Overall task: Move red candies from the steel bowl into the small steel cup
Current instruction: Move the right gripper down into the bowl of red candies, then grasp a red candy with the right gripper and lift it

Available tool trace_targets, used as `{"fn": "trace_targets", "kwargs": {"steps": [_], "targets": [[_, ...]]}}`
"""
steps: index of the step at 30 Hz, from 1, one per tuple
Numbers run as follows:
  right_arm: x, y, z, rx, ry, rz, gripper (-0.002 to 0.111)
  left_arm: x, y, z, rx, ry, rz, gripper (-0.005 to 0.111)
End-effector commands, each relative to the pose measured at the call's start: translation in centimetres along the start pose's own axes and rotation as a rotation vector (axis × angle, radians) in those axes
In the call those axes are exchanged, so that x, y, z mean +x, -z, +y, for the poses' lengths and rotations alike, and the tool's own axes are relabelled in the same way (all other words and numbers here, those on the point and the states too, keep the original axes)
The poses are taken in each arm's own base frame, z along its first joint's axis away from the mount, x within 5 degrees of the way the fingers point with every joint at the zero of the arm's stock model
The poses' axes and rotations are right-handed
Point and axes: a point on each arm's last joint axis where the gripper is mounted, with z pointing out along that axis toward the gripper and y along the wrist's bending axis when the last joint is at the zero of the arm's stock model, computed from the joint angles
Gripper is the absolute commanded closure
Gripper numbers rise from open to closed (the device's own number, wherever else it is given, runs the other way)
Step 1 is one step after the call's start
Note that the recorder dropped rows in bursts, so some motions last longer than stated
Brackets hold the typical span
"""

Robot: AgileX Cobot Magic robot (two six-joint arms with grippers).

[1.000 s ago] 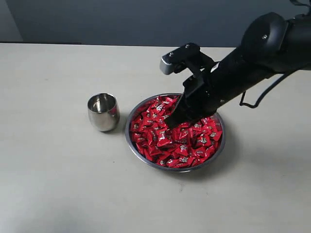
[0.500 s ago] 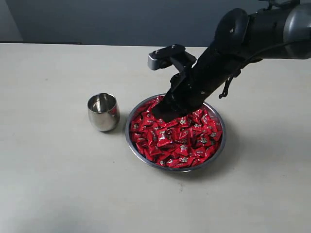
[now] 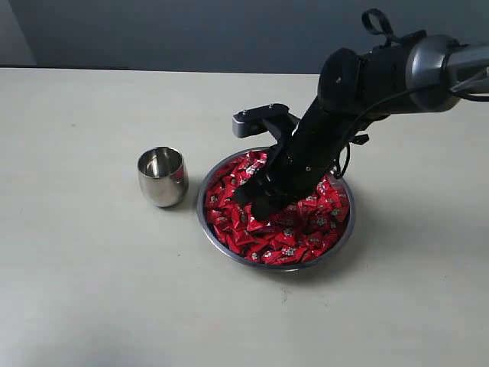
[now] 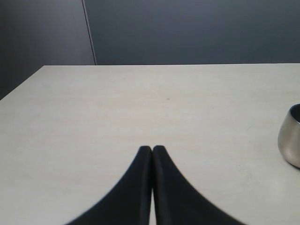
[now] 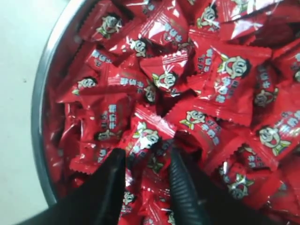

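Observation:
The steel bowl (image 3: 341,235) sits mid-table, heaped with red candies (image 3: 306,225). Left of it stands the small steel cup (image 3: 162,177), upright and showing nothing inside. My right gripper (image 3: 256,205) is just above the candies in the bowl's left half. In the right wrist view its fingers (image 5: 112,180) are apart and just above the red candies (image 5: 225,79), with a candy wrapper lying between them; the bowl's rim (image 5: 40,140) runs along one side. My left gripper (image 4: 152,149) is shut with nothing in it, well above the bare table, with the cup's side (image 4: 290,136) at that picture's edge.
The pale table (image 3: 92,290) stretches round the bowl and cup. A dark wall (image 3: 191,30) backs the far edge. The right arm (image 3: 382,80) reaches in from the upper right over the bowl.
The right arm has swung lower and leftward, and its gripper has come down closer to the candies, still above the pile. Bowl and cup have not moved.

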Motion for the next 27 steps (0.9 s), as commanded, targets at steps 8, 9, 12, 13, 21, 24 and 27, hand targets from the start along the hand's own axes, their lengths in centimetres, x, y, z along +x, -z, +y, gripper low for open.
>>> {"fn": "trace_targets", "kwargs": {"steps": [8,9,12,13,21,24,27], "targets": [[-0.5,-1.2,0.1,-0.056,-0.092,-0.028,0.076,0.1,0.0,0.0,-0.001,0.002,-0.002,0.106],[-0.5,-1.4,0.1,-0.057,-0.097,-0.021,0.076,0.1,0.0,0.0,-0.001,0.002,-0.002,0.106],[-0.4,-1.7,0.0,-0.057,-0.097,-0.014,0.076,0.1,0.0,0.0,-0.001,0.002,-0.002,0.106],[-0.4,-1.7,0.0,-0.059,-0.100,-0.015,0.076,0.1,0.0,0.0,-0.001,0.002,-0.002,0.106],[-0.5,-2.1,-0.2,-0.049,-0.105,-0.022,0.076,0.1,0.0,0.0,-0.001,0.002,-0.002,0.106],[-0.6,-2.1,-0.3,-0.042,-0.108,-0.035,0.076,0.1,0.0,0.0,-0.001,0.002,-0.002,0.106],[-0.6,-2.1,-0.4,-0.035,-0.100,-0.034,0.089,0.1,0.0,0.0,-0.001,0.002,-0.002,0.106]]}}
